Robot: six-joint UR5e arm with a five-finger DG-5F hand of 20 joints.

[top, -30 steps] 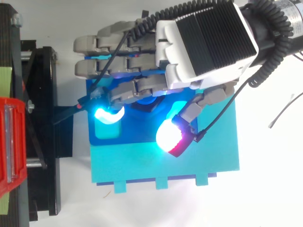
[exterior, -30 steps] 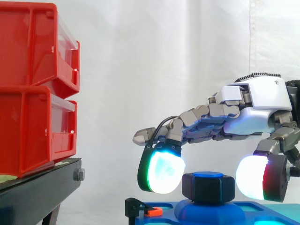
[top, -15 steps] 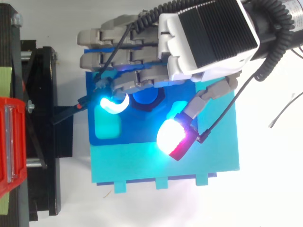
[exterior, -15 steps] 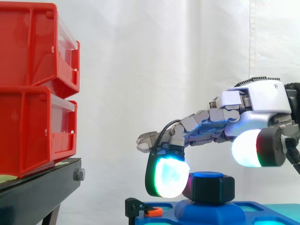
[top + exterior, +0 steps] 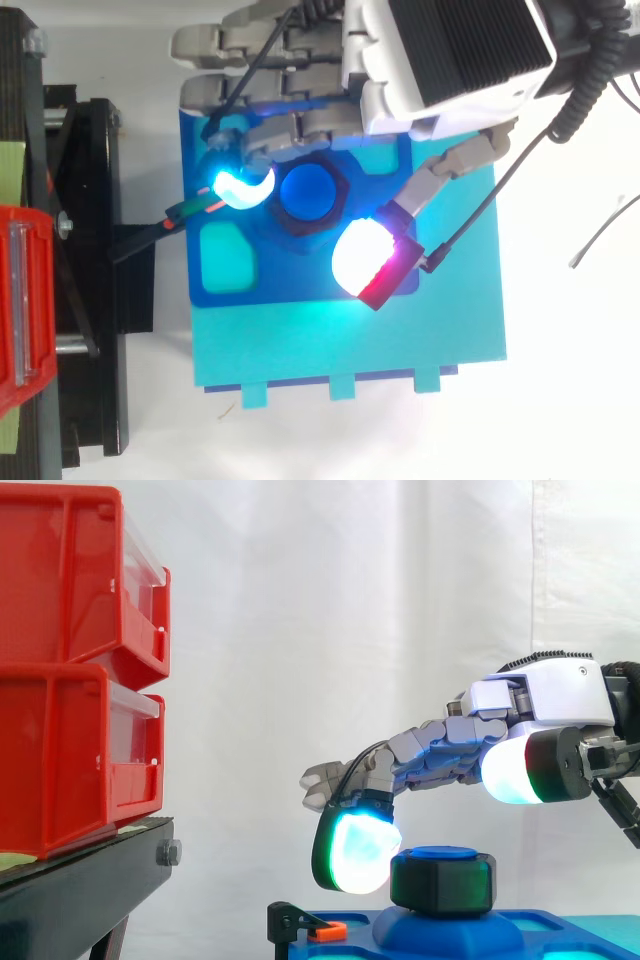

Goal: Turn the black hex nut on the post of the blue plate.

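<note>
Since one second ago, the hand [image 5: 450,50] is recorded as drawn back off the black hex nut [image 5: 443,883], so that the post [image 5: 308,192] is uncovered in the top view. Its thumb pad [image 5: 508,775] is found lifted from level with the nut, on its right, to a position above and to the right of it. The nut itself is found at the same place as before.

The nut is seated on the post at the raised middle of the blue plate [image 5: 350,340]. In the side view the round top of the post is seen just above the nut's upper face.

The hand is held open and nothing is gripped. One finger is bent downward, and its glowing cyan-white pad [image 5: 358,852] is placed just beside the left side of the nut in the side view. Whether contact is made cannot be settled from either view. The remaining fingers are extended, roughly level, above and to the left of the nut. The thumb pad, white with a red edge in the top view, is kept apart from the nut.

Left of the nut and lower, a small orange piece [image 5: 328,932] is noted on a black bracket [image 5: 285,918]. Further left, well apart from the nut, two red bins [image 5: 80,660] are stacked on a black stand [image 5: 80,890]. A white curtain [image 5: 350,630] is hung behind the nut.
</note>
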